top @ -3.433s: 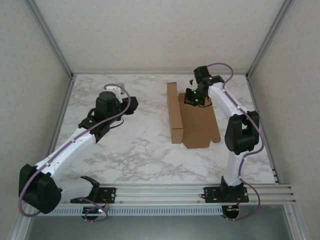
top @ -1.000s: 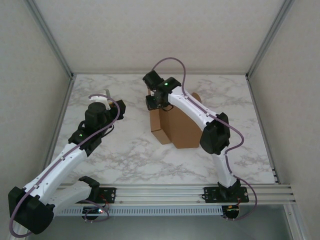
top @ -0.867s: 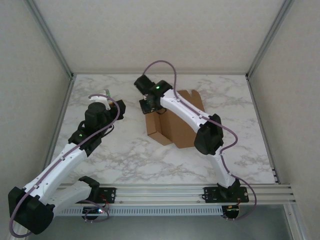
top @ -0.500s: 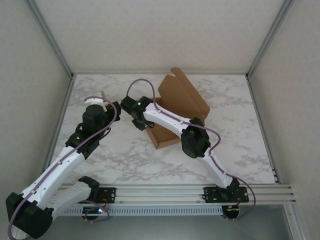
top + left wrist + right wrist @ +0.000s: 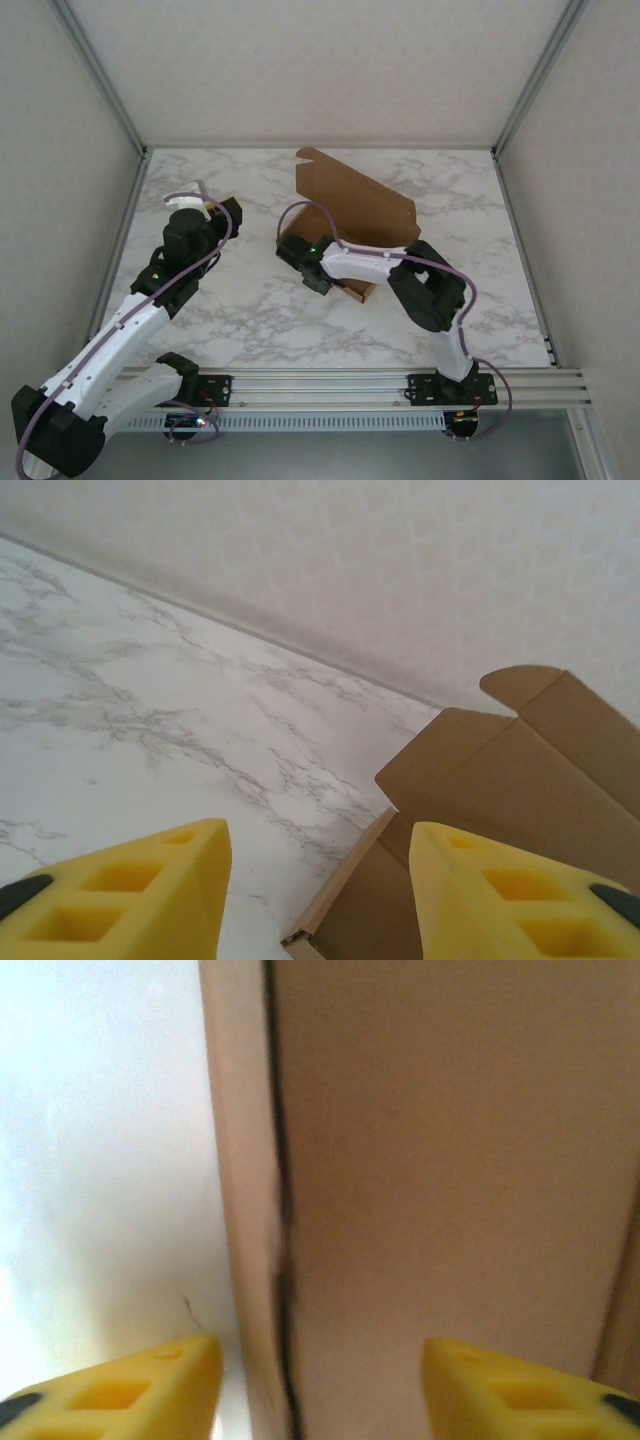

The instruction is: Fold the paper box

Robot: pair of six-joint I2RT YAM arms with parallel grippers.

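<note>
The brown paper box (image 5: 355,210) lies mid-table, its big lid panel tilted up toward the back. In the left wrist view the paper box (image 5: 500,810) takes up the lower right, a side wall edge running toward the fingers. My right gripper (image 5: 312,268) is low at the box's near-left corner; in the right wrist view its yellow fingers (image 5: 120,1385) stand open, straddling a folded box wall (image 5: 250,1210) seen very close and blurred. My left gripper (image 5: 205,207) hovers to the left of the box, open, nothing between its yellow pads (image 5: 130,890).
White marble tabletop (image 5: 240,300) spreads around the box, with room to the left and front. Aluminium frame posts (image 5: 120,120) and pale walls enclose the cell. A rail (image 5: 340,385) runs along the near edge with both arm bases.
The right arm swept from the box's far side round to its near-left corner, dragging the box leftward and tipping its lid panel up. The left gripper edged left.
</note>
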